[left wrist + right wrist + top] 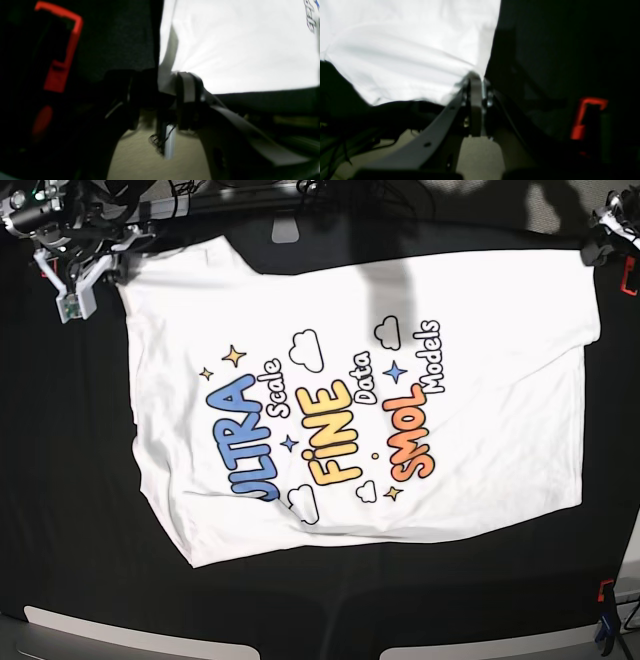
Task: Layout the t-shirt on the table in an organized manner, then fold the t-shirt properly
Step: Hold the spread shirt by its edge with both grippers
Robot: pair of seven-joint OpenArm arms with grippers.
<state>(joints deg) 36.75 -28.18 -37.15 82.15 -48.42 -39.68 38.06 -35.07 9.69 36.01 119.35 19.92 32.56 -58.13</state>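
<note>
Here the t-shirt lies spread print-side up across the black worktop, its coloured lettering reading sideways in the base view, with small clouds and stars around the words. The left pincer sits at one far corner of the cloth, and the left wrist view shows its two dark fingers partly open at the shirt's edge; from that pincer the white cloth stretches up and away to one side, while the dark worktop lies on the other side, carrying a red clamp. A sliver of blue print shows at the far edge of that view. The right pincer is at the opposite far corner, and the right wrist view shows its fingers drawn together on the hem of the shirt, the white fabric fanning away from the pincer in soft creases, the black worktop just beside it with another red clamp further off. In the base view the right pincer appears at the shirt's upper left corner below a tangle of cables, and the left pincer at the upper right corner, beside a red clamp. The near edge of the shirt lies well away from both pincers, slightly slanted on the cloth.
</note>
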